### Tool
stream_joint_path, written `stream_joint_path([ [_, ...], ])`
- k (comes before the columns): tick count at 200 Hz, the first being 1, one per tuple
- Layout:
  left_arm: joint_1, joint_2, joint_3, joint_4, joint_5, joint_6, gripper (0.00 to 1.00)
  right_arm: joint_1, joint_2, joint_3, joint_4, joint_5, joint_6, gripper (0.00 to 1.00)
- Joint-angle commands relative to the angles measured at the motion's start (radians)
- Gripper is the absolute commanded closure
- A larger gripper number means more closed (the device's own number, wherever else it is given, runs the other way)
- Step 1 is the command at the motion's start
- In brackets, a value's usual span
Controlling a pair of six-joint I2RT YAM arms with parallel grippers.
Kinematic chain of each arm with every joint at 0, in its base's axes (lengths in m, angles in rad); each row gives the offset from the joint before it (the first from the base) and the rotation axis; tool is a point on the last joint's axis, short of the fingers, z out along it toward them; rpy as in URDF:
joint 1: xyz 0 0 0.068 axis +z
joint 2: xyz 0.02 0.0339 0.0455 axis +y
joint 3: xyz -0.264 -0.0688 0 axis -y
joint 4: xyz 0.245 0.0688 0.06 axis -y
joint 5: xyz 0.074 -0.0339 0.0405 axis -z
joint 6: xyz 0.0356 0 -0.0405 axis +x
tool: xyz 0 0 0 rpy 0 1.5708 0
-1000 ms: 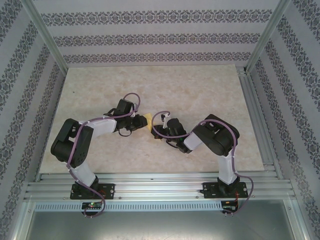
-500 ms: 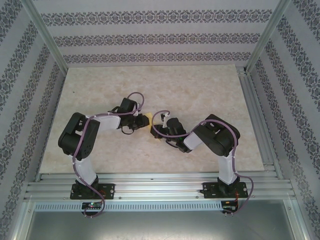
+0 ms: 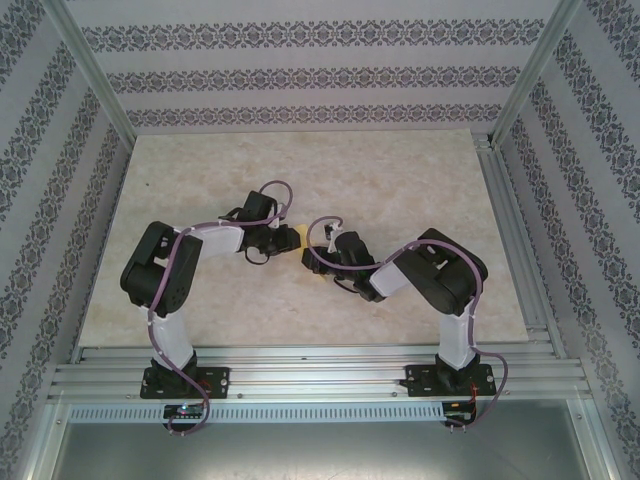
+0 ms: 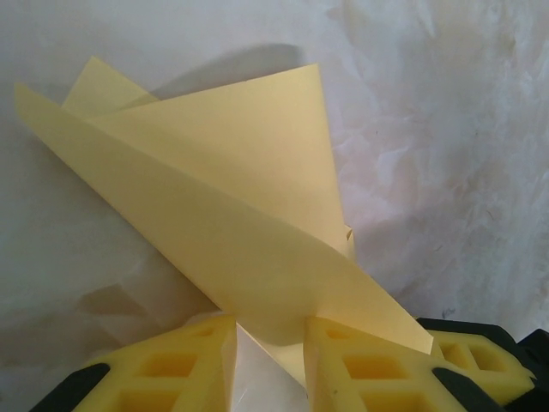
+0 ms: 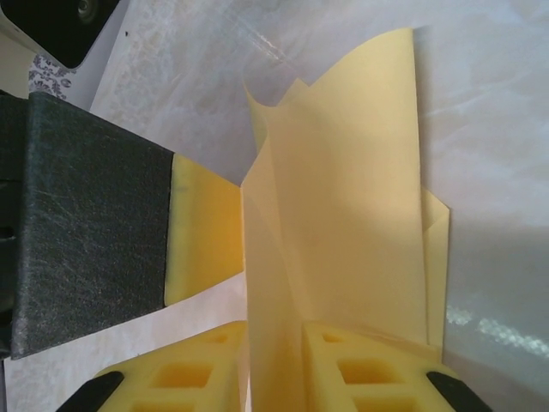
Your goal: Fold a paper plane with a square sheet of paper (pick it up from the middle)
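Both hands are part open at the folded sheet of paper.
The left hand and right hand each have their pads apart at the yellow sheet, at the middle of the bench.

The yellow paper is cut off at the lower edge.

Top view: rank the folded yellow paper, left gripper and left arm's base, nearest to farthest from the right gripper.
1. The folded yellow paper, between the right gripper jaws.
2. The left gripper, just left of the paper.
3. The left arm's base, at the near edge, far left.
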Motion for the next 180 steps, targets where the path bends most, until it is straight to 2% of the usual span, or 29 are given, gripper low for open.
stream_joint_path([
  [1,-0.011,0.025,0.03,-0.028,0.0,0.034,0.71,-0.015,-0.019,-0.004,-0.02,0.006,0.032,0.79],
  [26,-0.011,0.018,0.033,-0.025,0.002,0.033,0.71,-0.023,-0.015,-0.021,-0.019,0.032,0.061,0.87],
  [69,-0.012,-0.026,0.012,0.01,0.003,0.025,0.7,-0.046,0.008,-0.058,0.033,0.051,0.135,0.92],
  [113,-0.012,-0.064,-0.015,0.072,0.011,0.016,0.69,-0.048,0.022,-0.051,0.006,0.049,0.151,0.94],
  [180,-0.017,0.004,0.018,0.135,0.09,-0.005,0.72,-0.058,0.05,-0.033,-0.055,0.038,0.2,0.96],
])
